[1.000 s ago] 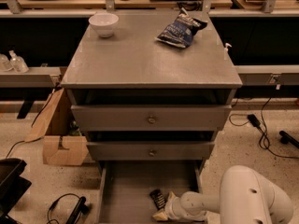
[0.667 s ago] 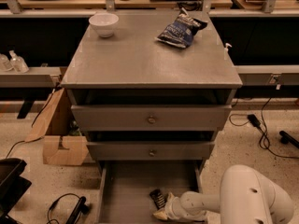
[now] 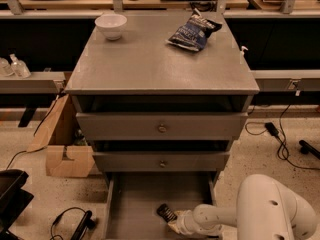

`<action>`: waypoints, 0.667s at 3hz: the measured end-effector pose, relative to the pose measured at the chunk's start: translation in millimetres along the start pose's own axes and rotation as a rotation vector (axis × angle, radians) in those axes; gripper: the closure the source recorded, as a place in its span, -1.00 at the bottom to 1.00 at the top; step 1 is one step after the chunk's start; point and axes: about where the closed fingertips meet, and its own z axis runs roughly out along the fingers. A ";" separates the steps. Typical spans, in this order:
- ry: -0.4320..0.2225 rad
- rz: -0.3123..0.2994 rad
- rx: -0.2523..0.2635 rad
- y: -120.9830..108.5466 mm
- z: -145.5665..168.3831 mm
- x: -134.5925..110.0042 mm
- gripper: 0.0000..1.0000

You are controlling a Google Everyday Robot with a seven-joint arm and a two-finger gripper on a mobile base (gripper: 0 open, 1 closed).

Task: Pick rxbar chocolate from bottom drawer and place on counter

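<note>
down in the bottom drawer (image 3: 131, 204), pulled out below the cabinet, the gripper (image 3: 171, 219) sits low over the grey floor near the right wall. it is at the end of the white arm (image 3: 270, 211), which reaches in from the lower right. compared with a second ago, the gripper has closed, and the small dark shape at its tip has turned and shifted slightly left. that dark shape, the rxbar chocolate (image 3: 165, 212) as far as i can tell, lies on the drawer floor right against the gripper's end. no lettering can be read on it, and where bar ends and gripper begins is hard to separate. whether the gripper is closed on it i cannot tell. the drawer's front part and the arm's lower body are cut off at the bottom edge of the view. up on the counter (image 3: 150, 66) a dark blue chip bag (image 3: 193, 30) and a white bowl (image 3: 111, 25) sit well apart at the back, unchanged.
</note>
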 end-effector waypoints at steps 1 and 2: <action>0.000 0.000 0.000 0.0 0.0 0.0 1.00; -0.018 0.000 -0.033 0.2 -0.4 -4.0 1.00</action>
